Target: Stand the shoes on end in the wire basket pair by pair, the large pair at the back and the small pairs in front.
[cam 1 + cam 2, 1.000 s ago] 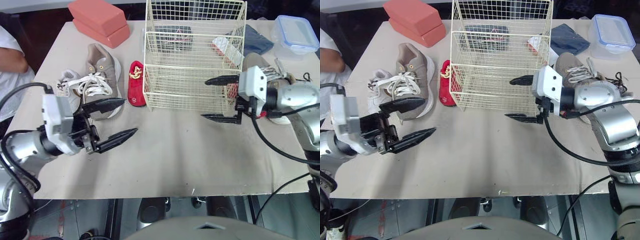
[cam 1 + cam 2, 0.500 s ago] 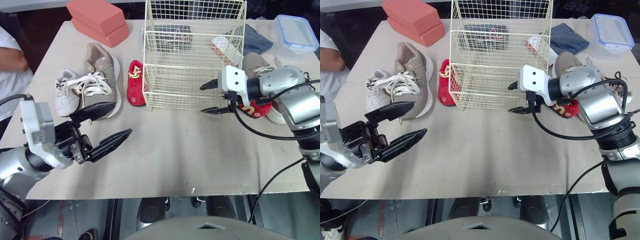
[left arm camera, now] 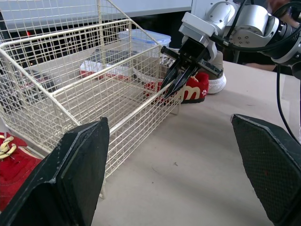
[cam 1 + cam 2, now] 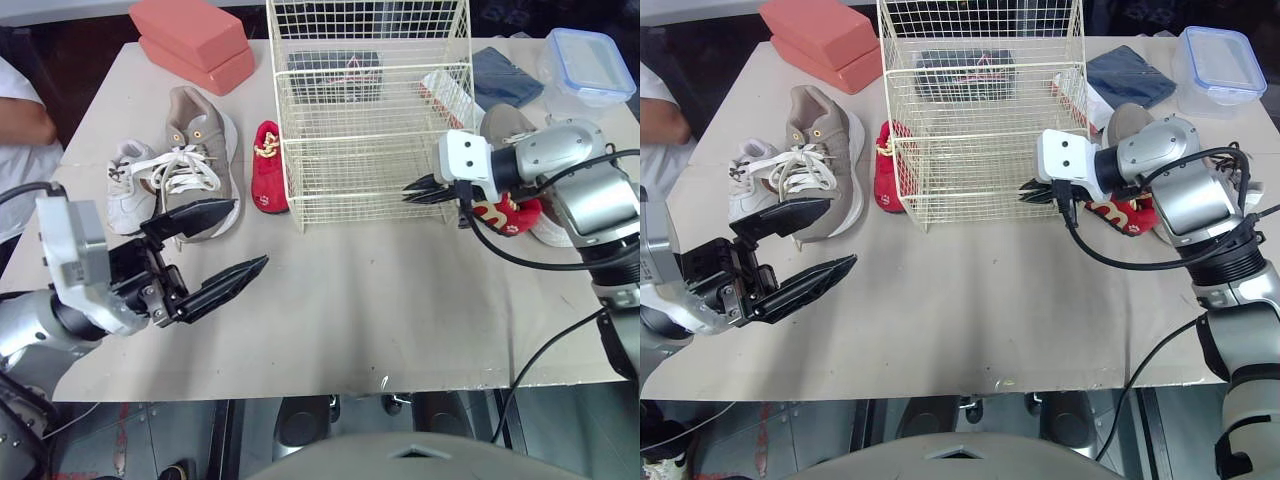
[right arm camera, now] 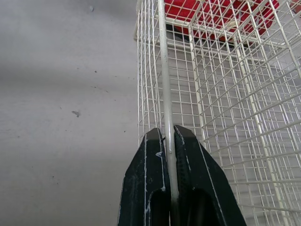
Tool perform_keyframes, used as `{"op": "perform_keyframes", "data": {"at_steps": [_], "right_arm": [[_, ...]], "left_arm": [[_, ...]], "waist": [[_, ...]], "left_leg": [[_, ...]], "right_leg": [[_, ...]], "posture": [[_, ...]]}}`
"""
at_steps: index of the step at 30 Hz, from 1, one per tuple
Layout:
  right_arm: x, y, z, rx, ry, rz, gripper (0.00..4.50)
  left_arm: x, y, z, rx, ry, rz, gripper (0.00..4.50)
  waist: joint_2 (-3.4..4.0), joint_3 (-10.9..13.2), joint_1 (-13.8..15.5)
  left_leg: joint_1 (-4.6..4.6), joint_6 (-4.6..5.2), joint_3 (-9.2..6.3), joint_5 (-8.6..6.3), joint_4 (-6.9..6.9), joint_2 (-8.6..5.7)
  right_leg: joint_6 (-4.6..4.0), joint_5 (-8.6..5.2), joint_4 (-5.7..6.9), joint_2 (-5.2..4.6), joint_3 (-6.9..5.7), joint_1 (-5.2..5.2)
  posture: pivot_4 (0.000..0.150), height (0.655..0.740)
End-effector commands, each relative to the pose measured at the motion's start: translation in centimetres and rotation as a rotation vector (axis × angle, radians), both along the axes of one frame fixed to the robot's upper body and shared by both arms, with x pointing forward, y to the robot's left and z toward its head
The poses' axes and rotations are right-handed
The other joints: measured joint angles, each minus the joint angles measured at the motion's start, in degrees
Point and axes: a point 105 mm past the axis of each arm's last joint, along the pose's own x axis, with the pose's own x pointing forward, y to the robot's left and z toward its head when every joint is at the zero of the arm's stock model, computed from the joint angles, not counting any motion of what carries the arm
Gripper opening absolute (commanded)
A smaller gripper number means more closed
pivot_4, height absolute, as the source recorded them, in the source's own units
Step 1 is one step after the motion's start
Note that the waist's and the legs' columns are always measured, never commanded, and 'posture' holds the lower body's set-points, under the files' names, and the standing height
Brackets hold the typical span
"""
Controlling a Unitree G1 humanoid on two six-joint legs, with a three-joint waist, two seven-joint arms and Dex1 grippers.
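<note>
The left gripper (image 4: 250, 233) is hovering over the table (image 4: 350, 300), well in front and to the left of the basket (image 4: 360, 180). Its fingers (image 3: 70, 174) are spreading wide and holding nothing. Bare table is lying open between that gripper and the basket's front wall.

At the basket's front right corner the right gripper (image 4: 410, 193) is pinching the top wire of the low front wall. Its fingers (image 5: 149, 188) are closing tight on that wire, which is running straight up between them in the right wrist view.

Just left of the basket a red shoe (image 4: 268, 165) is lying flat, close against the wire. Further left a tan sneaker (image 4: 205, 150) and a white sneaker (image 4: 128, 185) are lying side by side and touching.

Right of the basket, behind the right gripper, a second red shoe (image 4: 505, 212) is lying beside another tan sneaker (image 4: 1125, 120), both partly covered by the arm.

A dark item (image 4: 345, 72) is showing through the wires towards the back of the basket; I cannot tell whether it is inside or behind. Far left of the basket two pink blocks (image 4: 195, 40) are sitting stacked. Far right a blue cloth (image 4: 505, 75) and a clear box (image 4: 590, 65) are sitting near the table's edge.
</note>
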Motion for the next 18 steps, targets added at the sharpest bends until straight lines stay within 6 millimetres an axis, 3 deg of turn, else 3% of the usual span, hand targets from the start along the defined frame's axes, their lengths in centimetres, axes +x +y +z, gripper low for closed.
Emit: {"op": "perform_keyframes", "data": {"at_steps": [1, 10, 18], "right_arm": [[-0.7, 0.7, 1.8, 0.035, -0.031, 0.020, 0.03], [-1.8, 1.7, 1.2, 0.040, 0.040, -0.061, 0.03], [-1.2, 1.3, 0.7, 0.032, 0.055, -0.183, 0.03]], "left_arm": [[0.1, -0.2, 0.3, 0.014, -0.019, -0.010, 4.50], [0.4, -0.2, 0.1, 0.029, -0.022, -0.014, 4.50], [0.6, -0.2, 0.1, 0.032, -0.024, -0.021, 4.50]], "waist": [[0.00, 0.0, 0.0], [0.01, 0.0, 0.1], [0.00, 0.0, 0.2]], "left_leg": [[0.00, 0.00, 0.00, 0.00, 0.00, 0.00], [-0.02, -0.01, -0.01, 0.00, 0.00, 0.00], [-0.02, -0.01, -0.02, -0.01, 0.00, 0.00]], "right_leg": [[0.02, -0.01, 0.00, 0.00, 0.00, 0.00], [0.00, 0.00, -0.01, -0.01, 0.00, -0.02], [0.14, -0.09, 0.00, -0.01, -0.02, -0.01]], "posture": [[0.150, 0.6860], [0.150, 0.6860], [0.150, 0.6860]]}}
